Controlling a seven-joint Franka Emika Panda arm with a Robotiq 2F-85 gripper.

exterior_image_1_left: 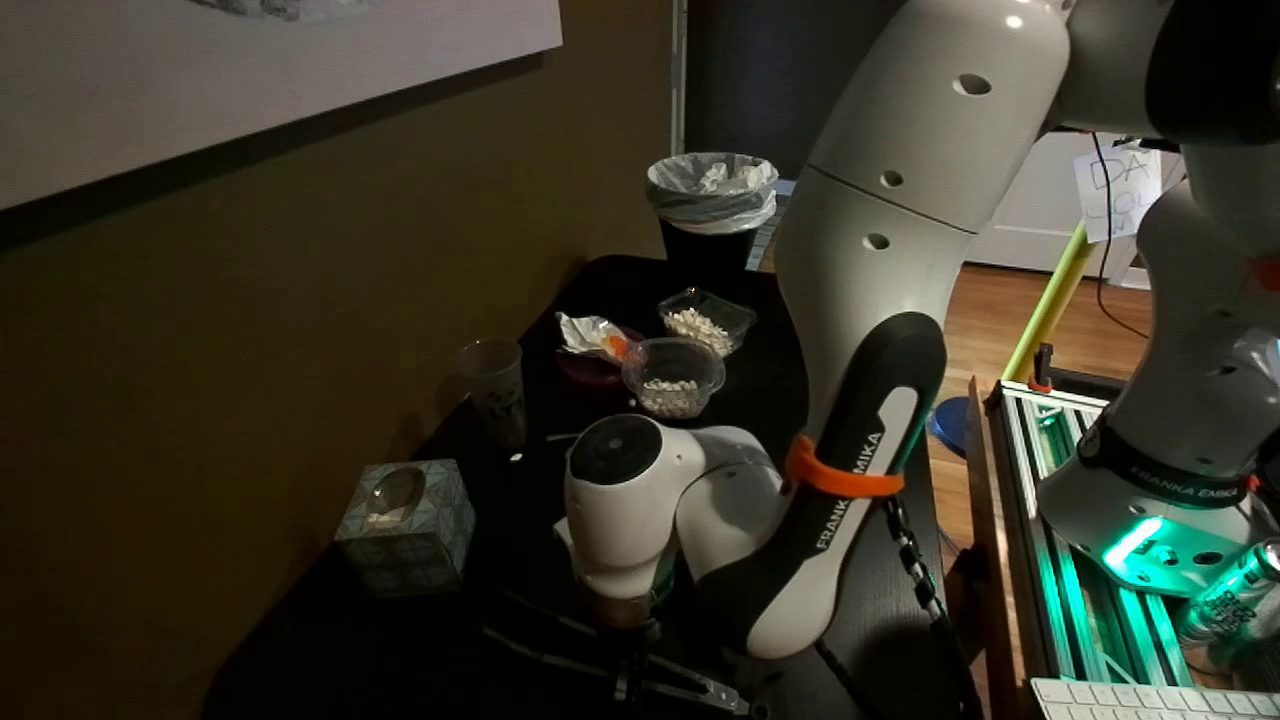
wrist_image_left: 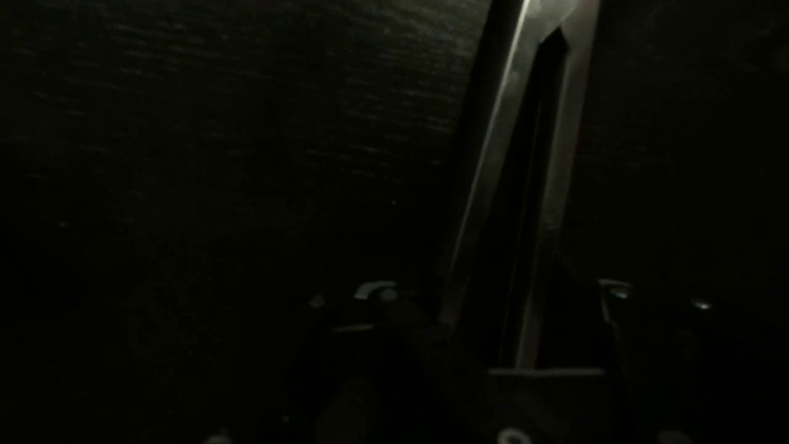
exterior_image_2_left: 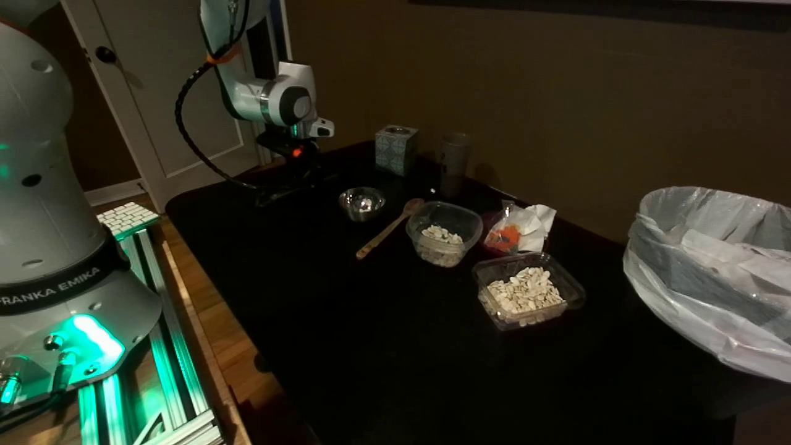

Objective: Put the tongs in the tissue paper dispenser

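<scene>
The metal tongs [exterior_image_1_left: 712,690] lie on the dark table, with arms spread, below my gripper in an exterior view. They show faintly in another exterior view [exterior_image_2_left: 278,195], and their hinge end and two arms fill the upper middle of the wrist view [wrist_image_left: 508,92]. My gripper [exterior_image_1_left: 630,680] is down at the tongs, with its jaws [wrist_image_left: 493,308] on either side of them. The wrist view is too dark to show whether the fingers touch them. The tissue box [exterior_image_1_left: 400,550], patterned grey-blue with an oval top opening, stands by the wall; it shows in both exterior views [exterior_image_2_left: 395,151].
A tall clear cup [exterior_image_2_left: 454,164] stands near the tissue box. A metal bowl [exterior_image_2_left: 362,204], a wooden spoon [exterior_image_2_left: 389,232], two clear containers [exterior_image_2_left: 444,238] of pale pieces and wrappers [exterior_image_2_left: 525,228] lie along the table. A lined bin [exterior_image_1_left: 712,220] stands at its end.
</scene>
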